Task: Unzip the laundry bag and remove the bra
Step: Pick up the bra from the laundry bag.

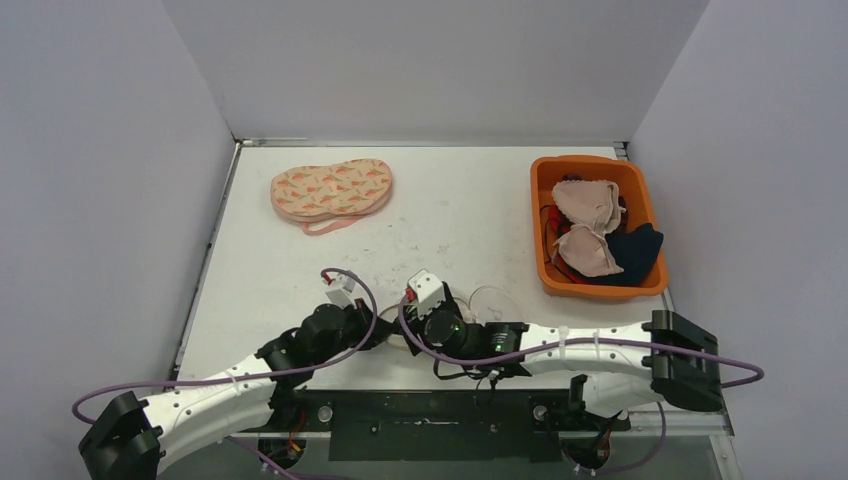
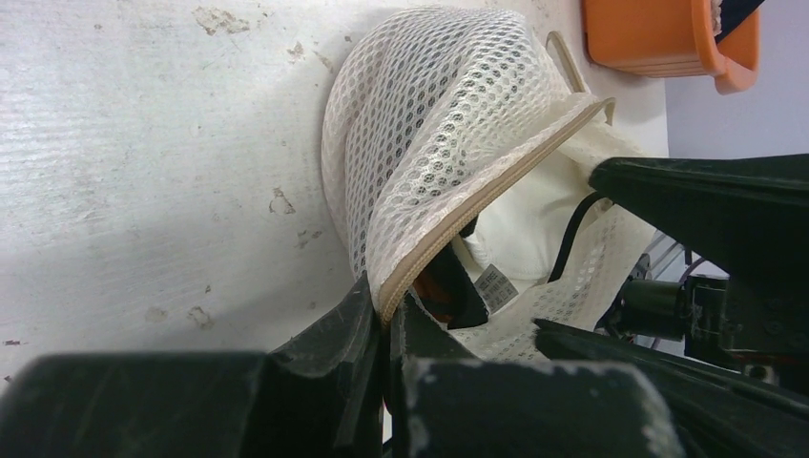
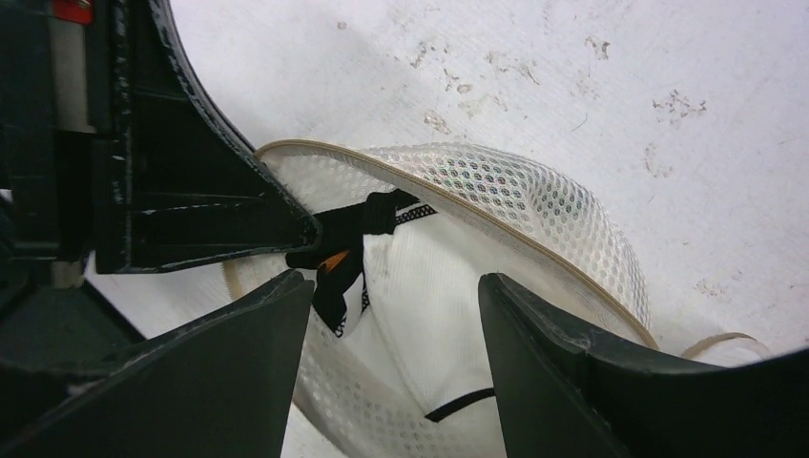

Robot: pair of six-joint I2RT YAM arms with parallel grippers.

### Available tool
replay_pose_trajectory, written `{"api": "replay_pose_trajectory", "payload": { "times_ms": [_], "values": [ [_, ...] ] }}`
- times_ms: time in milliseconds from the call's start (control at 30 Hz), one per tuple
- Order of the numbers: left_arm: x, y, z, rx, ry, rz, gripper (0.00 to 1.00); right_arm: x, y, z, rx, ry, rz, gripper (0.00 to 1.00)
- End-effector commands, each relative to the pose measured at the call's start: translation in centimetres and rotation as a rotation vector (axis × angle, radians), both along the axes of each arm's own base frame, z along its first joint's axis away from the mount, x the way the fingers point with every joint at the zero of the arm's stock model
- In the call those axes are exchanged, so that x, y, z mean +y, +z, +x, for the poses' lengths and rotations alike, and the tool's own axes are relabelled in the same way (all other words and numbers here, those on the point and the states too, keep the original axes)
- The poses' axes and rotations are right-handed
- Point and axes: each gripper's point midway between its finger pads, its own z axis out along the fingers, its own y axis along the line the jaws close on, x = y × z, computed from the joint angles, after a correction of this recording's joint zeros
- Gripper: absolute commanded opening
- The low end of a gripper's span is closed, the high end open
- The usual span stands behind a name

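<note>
The laundry bag [image 2: 429, 124] is white mesh with a tan zipper edge, and it lies near the table's front edge between both wrists. It gapes open. My left gripper [image 2: 386, 310] is shut on the bag's zipper rim and holds that edge up. Inside the bag lies the bra [image 3: 429, 286], white with black trim and a black strap. My right gripper [image 3: 396, 291] is open over the opening, with the bra's white cup between its fingers but apart from both. In the top view the arms hide most of the bag [image 1: 488, 298].
An orange basket [image 1: 545, 180] at the right back holds pale bras and a dark garment. A peach patterned pouch [image 1: 332, 190] lies at the back left. Walls enclose the table on three sides.
</note>
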Motion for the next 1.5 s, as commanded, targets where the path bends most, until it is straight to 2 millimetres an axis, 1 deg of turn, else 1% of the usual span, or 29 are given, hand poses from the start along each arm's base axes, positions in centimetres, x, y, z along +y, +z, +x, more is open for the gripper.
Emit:
{"api": "replay_pose_trajectory", "payload": {
  "times_ms": [0, 200, 400, 567, 633, 700, 833, 867, 933, 1033, 1200, 1267, 1400, 1467],
  "values": [
    [0.0, -0.1, 0.1, -0.017, 0.002, 0.008, 0.0, 0.8, -0.5, 1.4, -0.048, -0.038, -0.064, 0.65],
    [0.2, -0.4, -0.1, -0.013, 0.003, 0.008, 0.0, 0.8, -2.5, 1.6, -0.044, -0.042, -0.139, 0.68],
    [0.0, -0.3, -0.2, -0.008, -0.001, -0.002, 0.0, -0.6, -5.2, 2.3, -0.058, -0.093, -0.29, 0.69],
    [0.0, -0.5, -0.4, -0.001, 0.0, -0.015, 0.0, -2.3, -6.4, 2.8, -0.081, -0.151, -0.373, 0.68],
    [0.0, -0.5, -0.4, -0.002, 0.003, -0.016, 0.0, -3.0, -6.3, 3.1, -0.097, -0.182, -0.384, 0.65],
    [0.0, -0.6, -0.4, -0.001, 0.003, -0.017, 0.0, -3.4, -6.2, 3.2, -0.108, -0.2, -0.383, 0.59],
    [0.1, -0.9, -0.4, 0.004, 0.008, -0.017, 0.0, -3.5, -5.2, 2.9, -0.108, -0.205, -0.319, 0.38],
    [0.2, -0.9, -0.5, 0.004, 0.008, -0.018, 0.0, -3.4, -4.9, 2.9, -0.104, -0.203, -0.304, 0.34],
    [0.2, -0.8, -0.5, 0.0, 0.009, -0.021, 0.0, -3.4, -4.4, 2.7, -0.097, -0.201, -0.281, 0.28],
    [0.3, -0.7, -0.4, -0.003, 0.016, -0.023, 0.0, -3.4, -3.5, 2.3, -0.08, -0.191, -0.234, 0.27],
    [0.4, -0.7, -0.4, -0.007, 0.022, -0.026, 0.0, -3.2, -1.9, 1.7, -0.024, -0.164, -0.108, 0.29],
    [0.5, -0.8, -0.4, -0.004, 0.023, -0.024, 0.0, -3.4, -1.7, 1.6, 0.019, -0.153, -0.05, 0.29],
    [0.4, -0.9, -0.5, -0.001, 0.023, -0.029, 0.0, -4.2, -1.5, 2.2, 0.112, -0.158, 0.07, 0.21],
    [0.4, -0.9, -0.5, -0.001, 0.02, -0.03, 0.0, -4.6, -1.4, 2.4, 0.137, -0.151, 0.107, 0.2]
  ]
}}
